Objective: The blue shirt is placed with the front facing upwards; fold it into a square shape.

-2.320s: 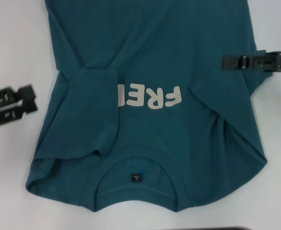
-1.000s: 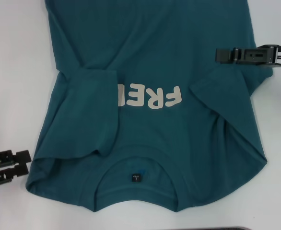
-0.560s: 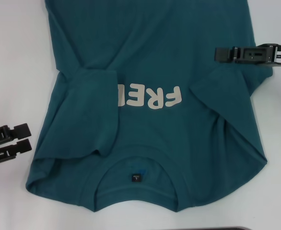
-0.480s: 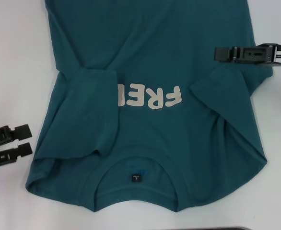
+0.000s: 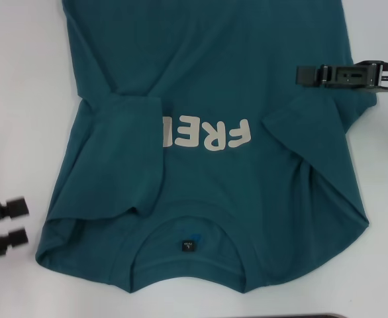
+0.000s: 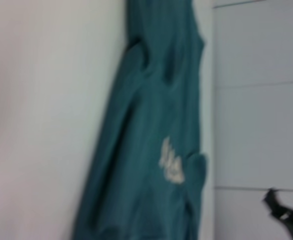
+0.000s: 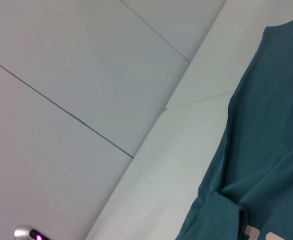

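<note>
The blue shirt (image 5: 214, 132) lies flat on the white tabletop (image 5: 22, 79), front up, collar at the near edge, body running off the far edge of the head view. Pale "FRE" lettering (image 5: 207, 134) reads upside down across the chest; the rest of the word is covered by the left sleeve (image 5: 124, 156), which is folded inward over the chest. Right sleeve (image 5: 306, 126) also folded in, its edge running diagonally toward the near right shoulder. Small dark neck label (image 5: 187, 246) sits inside the collar, near centre. Fabric wrinkled around both sleeve folds and along the near shoulder on the left.

Left end effector (image 5: 5, 225) is over bare tabletop at the near left, just beside the shirt's left shoulder edge but not touching it; its two dark fingers (image 5: 8, 209) are spread with a clear gap, nothing between them. Right end effector (image 5: 303, 74) reaches in from the right edge of the head view, over the shirt's right side just beyond the folded right sleeve; seen edge-on as one thin dark bar, so cannot tell whether it is open or closed, or whether it touches the cloth.

Left wrist view: the shirt (image 6: 151, 140) seen lengthwise with the lettering (image 6: 170, 162) showing, and the right end effector (image 6: 286, 212) at the far corner. Right wrist view: shirt (image 7: 266, 150) on the tabletop (image 7: 176, 165), with light panelled surfaces beyond.
</note>
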Robot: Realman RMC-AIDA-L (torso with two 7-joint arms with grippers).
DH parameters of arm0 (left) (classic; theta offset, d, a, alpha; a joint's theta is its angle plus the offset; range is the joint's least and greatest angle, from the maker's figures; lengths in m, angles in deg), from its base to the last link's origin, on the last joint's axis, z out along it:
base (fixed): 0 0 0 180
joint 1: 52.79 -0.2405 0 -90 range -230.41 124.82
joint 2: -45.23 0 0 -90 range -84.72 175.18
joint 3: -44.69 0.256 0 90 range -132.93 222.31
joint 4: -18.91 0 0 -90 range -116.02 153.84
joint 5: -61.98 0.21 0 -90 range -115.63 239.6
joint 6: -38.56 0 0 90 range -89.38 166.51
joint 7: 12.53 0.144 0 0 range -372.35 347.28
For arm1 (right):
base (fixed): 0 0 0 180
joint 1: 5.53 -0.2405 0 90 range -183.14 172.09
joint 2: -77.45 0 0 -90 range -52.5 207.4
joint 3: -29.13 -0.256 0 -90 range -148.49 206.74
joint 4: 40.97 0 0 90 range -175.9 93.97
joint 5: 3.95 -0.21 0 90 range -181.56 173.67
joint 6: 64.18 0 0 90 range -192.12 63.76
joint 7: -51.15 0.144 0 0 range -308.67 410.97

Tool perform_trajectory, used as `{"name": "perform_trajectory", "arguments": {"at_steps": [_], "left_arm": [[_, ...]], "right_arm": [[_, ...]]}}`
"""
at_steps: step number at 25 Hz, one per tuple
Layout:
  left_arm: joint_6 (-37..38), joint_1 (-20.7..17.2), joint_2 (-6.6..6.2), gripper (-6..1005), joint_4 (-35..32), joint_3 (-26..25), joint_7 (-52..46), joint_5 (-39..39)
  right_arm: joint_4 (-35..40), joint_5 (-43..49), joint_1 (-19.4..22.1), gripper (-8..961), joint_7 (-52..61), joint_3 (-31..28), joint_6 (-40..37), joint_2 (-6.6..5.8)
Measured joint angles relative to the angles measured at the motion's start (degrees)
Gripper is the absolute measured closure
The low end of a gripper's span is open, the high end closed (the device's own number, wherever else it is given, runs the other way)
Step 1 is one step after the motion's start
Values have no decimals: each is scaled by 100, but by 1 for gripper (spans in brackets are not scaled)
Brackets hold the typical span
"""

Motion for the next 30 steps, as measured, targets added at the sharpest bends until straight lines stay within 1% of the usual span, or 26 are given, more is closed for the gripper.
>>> {"name": "perform_trajectory", "arguments": {"at_steps": [4, 6, 11, 13, 16, 25, 28, 29, 30], "left_arm": [[-47, 24, -1, 128, 47, 21, -115, 280], [-159, 27, 31, 128, 80, 32, -250, 368], [-402, 27, 53, 128, 83, 34, -396, 595], [-492, 34, 83, 128, 83, 34, -434, 678], [-586, 46, 111, 128, 83, 35, -458, 701], [-766, 62, 136, 129, 54, 60, -467, 773], [-799, 76, 159, 129, 38, 61, -471, 822], [-810, 108, 196, 129, 39, 61, -474, 859], [-811, 114, 198, 129, 39, 61, -474, 860]], "right_arm": [[-4, 3, 1, 207, 10, 0, 0, -1], [-4, 4, 1, 207, 14, -5, 9, -1], [-4, 6, 1, 207, 41, -9, 24, -8], [-11, 6, 1, 206, 44, -9, 28, -17], [-49, 6, 1, 206, 46, -9, 49, -27], [-57, -21, 16, 206, 51, -52, 105, -27], [-63, -22, 24, 206, 58, -89, 108, -28], [-63, -21, 26, 206, 59, -89, 108, -30], [-64, -16, 27, 206, 60, -89, 108, -31]]}}
